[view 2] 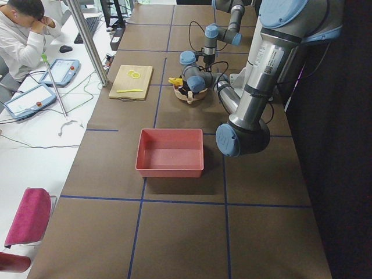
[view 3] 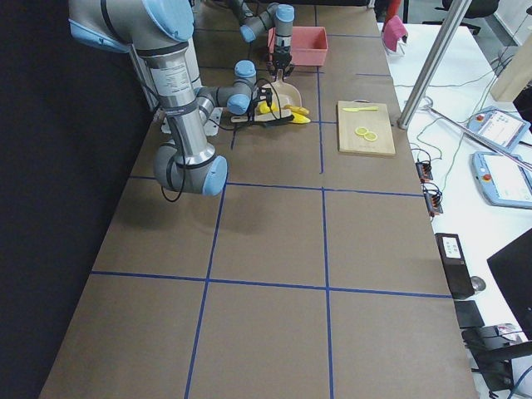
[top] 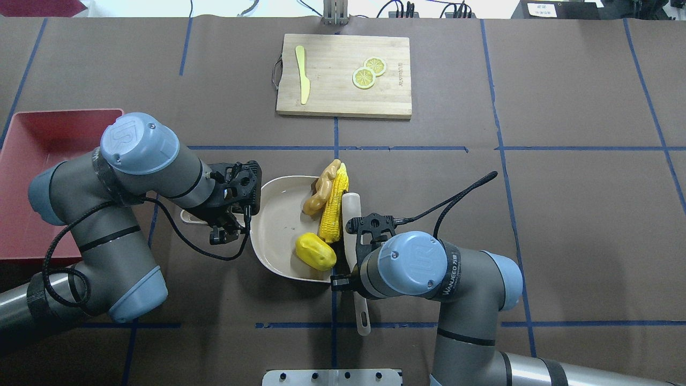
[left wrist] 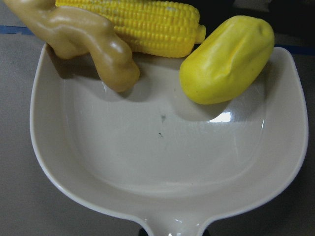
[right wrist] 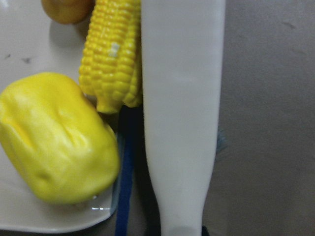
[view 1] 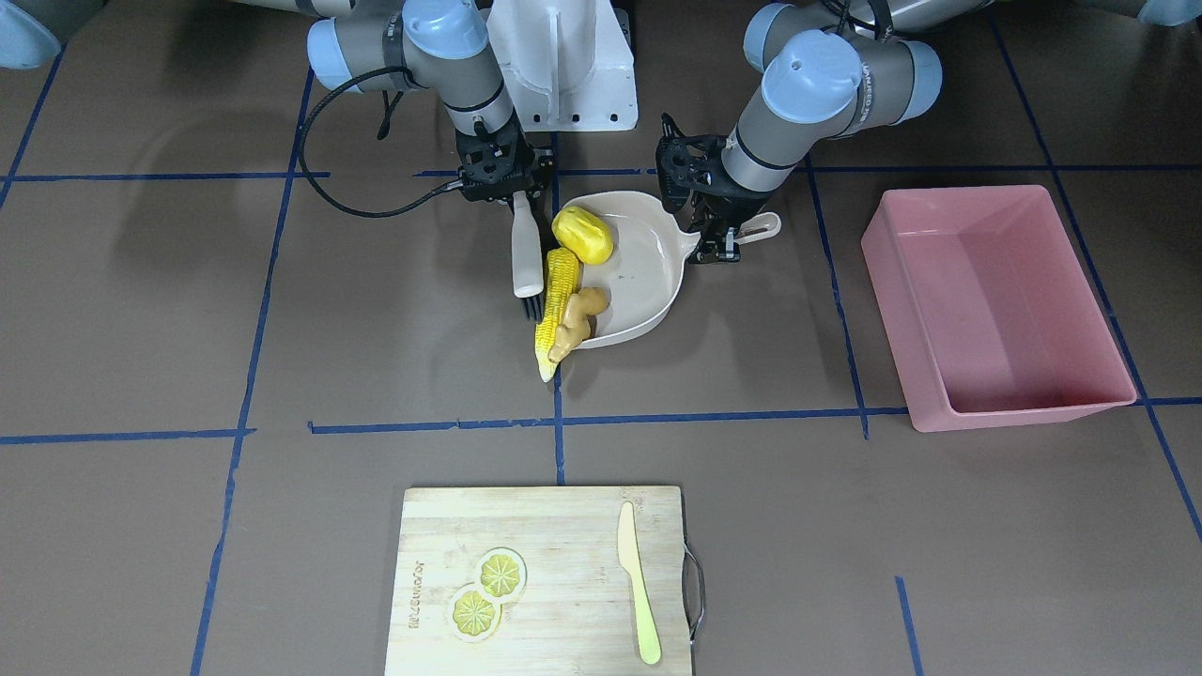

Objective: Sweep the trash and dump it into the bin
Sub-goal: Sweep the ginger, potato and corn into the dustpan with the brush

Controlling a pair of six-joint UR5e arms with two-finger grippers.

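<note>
The beige dustpan (view 1: 639, 272) lies flat on the table. The yellow potato (view 1: 582, 235) sits inside it. The corn cob (view 1: 559, 300) lies along its open lip, with the tan ginger (view 1: 580, 319) against it on the lip. My left gripper (view 1: 718, 239) is shut on the dustpan handle (view 1: 761, 225). My right gripper (view 1: 516, 188) is shut on a white brush (view 1: 526, 253), which rests against the corn's outer side. The pink bin (view 1: 1033, 411) stands empty beyond the left arm, apart from the pan. The left wrist view shows the potato (left wrist: 226, 59), corn (left wrist: 133, 24) and ginger (left wrist: 83, 39).
A wooden cutting board (view 1: 545, 526) lies at the table's far side from me, with two lemon slices (view 1: 488, 591) and a pale yellow knife (view 1: 639, 591) on it. Blue tape lines cross the brown table. The robot base (view 1: 563, 66) stands behind the pan.
</note>
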